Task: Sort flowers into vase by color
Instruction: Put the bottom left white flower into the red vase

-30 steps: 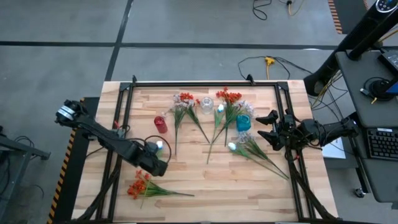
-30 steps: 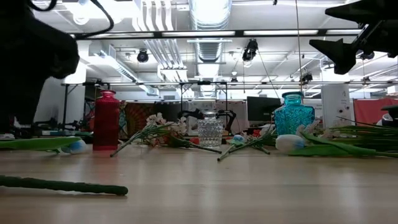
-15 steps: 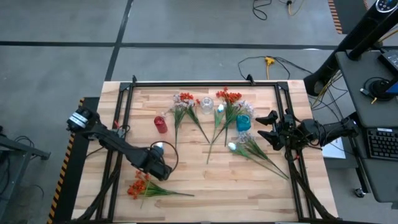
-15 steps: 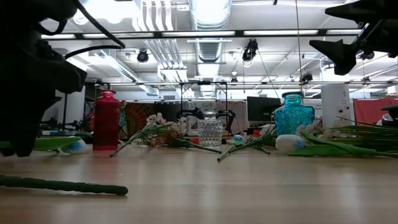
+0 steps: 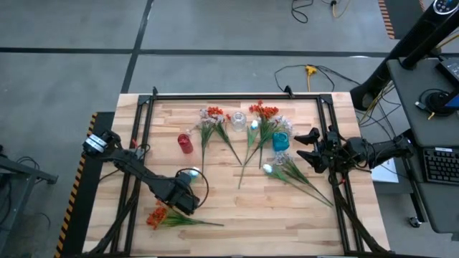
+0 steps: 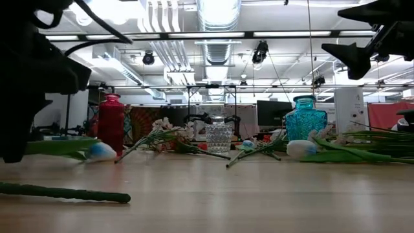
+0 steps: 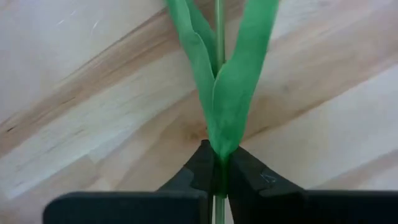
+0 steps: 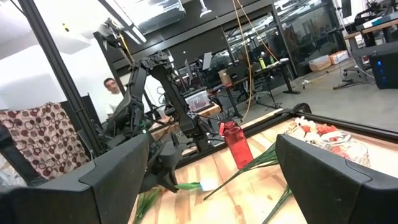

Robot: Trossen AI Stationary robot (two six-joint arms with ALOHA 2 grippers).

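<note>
My left gripper (image 5: pixel 186 203) is low over the near left of the table, shut on a white-bud flower. Its bud (image 5: pixel 189 173) points toward the far edge, and its green leaves (image 7: pixel 224 74) spread ahead of the fingers. In the low view the bud (image 6: pixel 100 151) sits at table height. An orange-red flower (image 5: pixel 159 215) lies flat just left of the gripper. Red (image 5: pixel 185 143), clear (image 5: pixel 237 121) and blue (image 5: pixel 280 141) vases stand upright farther back. My right gripper (image 5: pixel 302 146) hangs open above the table's right side, beside the blue vase, with nothing between its fingers. My left gripper pinches the flower's thin green stalk between its two fingertips, right where the leaves join it (image 7: pixel 219 160). The fingers come from above, one on each side of the stalk. The leaves and bud reach out beyond the fingertips, low over the wood.
Several more flowers (image 5: pixel 297 175) lie around the clear vase (image 5: pixel 215 129) and near the blue vase, stalks pointing toward the near edge. A black frame (image 5: pixel 143 129) borders the table. The orange flower's stalk (image 6: pixel 65 193) lies across the near foreground. A person shows beyond the table (image 8: pixel 112 87).
My left gripper has gone down and a little toward the table's near edge, and has shut on the white-bud flower's stalk. The bud and leaves have shifted with it, and the leaves now stand a little higher. My right gripper has kept still.
</note>
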